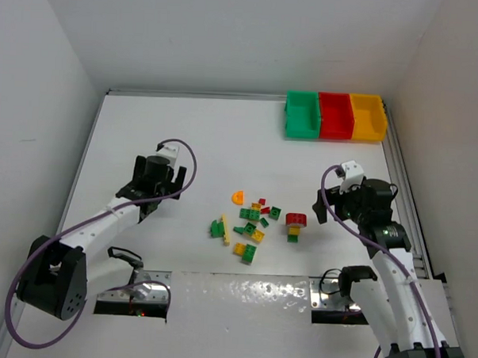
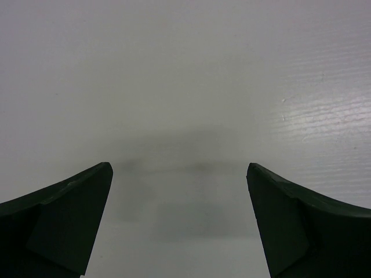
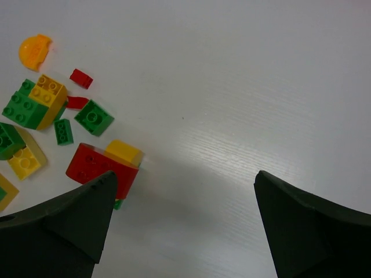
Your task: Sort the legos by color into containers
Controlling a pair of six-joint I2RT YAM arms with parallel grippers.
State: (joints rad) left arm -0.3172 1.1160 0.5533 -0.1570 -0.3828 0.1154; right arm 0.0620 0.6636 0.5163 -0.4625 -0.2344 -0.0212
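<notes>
Left hand (image 2: 179, 168) wide open over worktop (image 2: 185, 69), holding nothing; right hand (image 3: 185, 174) wide open beside scattered legos (image 1: 257, 223); bins (image 1: 334, 135) side by side.

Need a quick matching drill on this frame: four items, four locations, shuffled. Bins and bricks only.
Items:
1. green bin
2. yellow-orange bin
3. orange half-round piece
4. red-topped stack

Places:
a. right end of the bin row
b. far edge of the pile, away from the arm bases
c. left end of the bin row
d. right edge of the pile

Pairs: 1-c, 2-a, 3-b, 4-d
</notes>
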